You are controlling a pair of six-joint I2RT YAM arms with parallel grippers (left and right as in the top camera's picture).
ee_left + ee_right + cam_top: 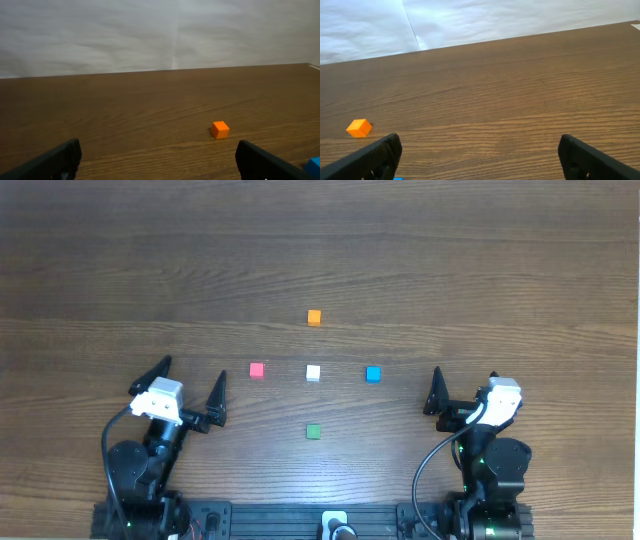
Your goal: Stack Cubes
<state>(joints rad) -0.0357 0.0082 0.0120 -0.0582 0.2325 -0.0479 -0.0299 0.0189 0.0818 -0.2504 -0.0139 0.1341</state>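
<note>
Five small cubes lie apart on the wooden table: orange (314, 317) farthest back, then pink (257, 370), white (313, 373) and blue (373, 373) in a row, and green (313, 432) nearest the arm bases. My left gripper (190, 389) stands open at the front left, a short way left of the pink cube. At the front right my right gripper (464, 392) is open too, right of the blue cube. The orange cube (220, 129) lies ahead in the left wrist view, with a corner of the blue cube (314, 163). The right wrist view has the orange cube (359, 127) far off.
The wooden table (320, 250) stretches wide behind the cubes. A pale wall (160, 30) rises beyond its far edge. A black rail (320, 522) carries both arm bases along the front.
</note>
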